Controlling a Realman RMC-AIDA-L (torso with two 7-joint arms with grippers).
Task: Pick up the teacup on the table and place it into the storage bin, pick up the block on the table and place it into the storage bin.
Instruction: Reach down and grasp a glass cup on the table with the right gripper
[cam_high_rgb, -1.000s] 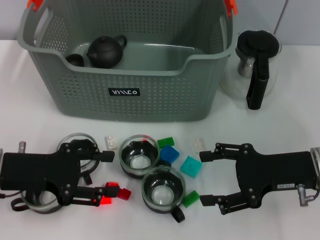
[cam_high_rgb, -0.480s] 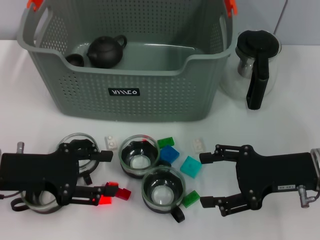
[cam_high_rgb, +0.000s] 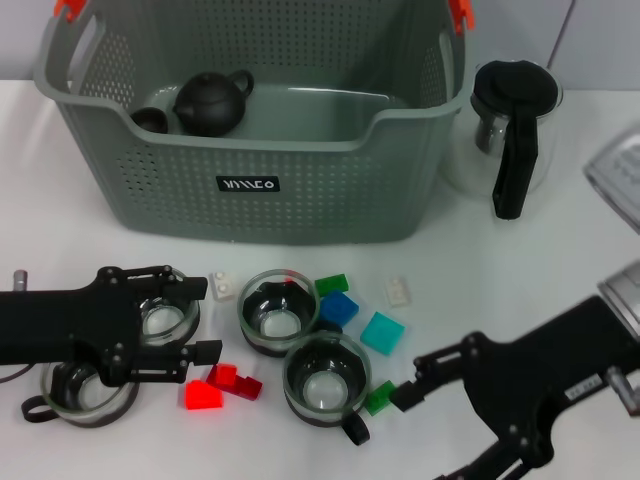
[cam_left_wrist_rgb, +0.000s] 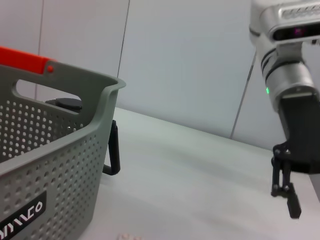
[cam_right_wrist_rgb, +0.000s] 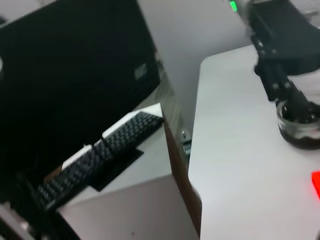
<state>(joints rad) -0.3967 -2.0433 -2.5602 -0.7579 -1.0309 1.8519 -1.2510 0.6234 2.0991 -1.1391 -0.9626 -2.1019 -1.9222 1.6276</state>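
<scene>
The storage bin (cam_high_rgb: 300, 190) at the far side holds a dark teapot (cam_high_rgb: 212, 103). Near it, teacups (cam_high_rgb: 276, 318) and a cyan block (cam_high_rgb: 382, 332) lie on the table (cam_high_rgb: 560, 250). The left gripper (cam_high_rgb: 205, 320) spreads wide around a glass cup (cam_high_rgb: 165, 315). The right gripper (cam_high_rgb: 440, 420) is open, its near finger cut off.

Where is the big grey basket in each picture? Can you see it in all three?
Head view: the storage bin fills the upper middle, behind the glass teacups.
Left wrist view: one corner of it fills the picture's left side, showing an orange clip and part of the black label.
Right wrist view: the basket is not in it.
Shared landmark: the black label with white lettering, seen in the head and left wrist views.
</scene>
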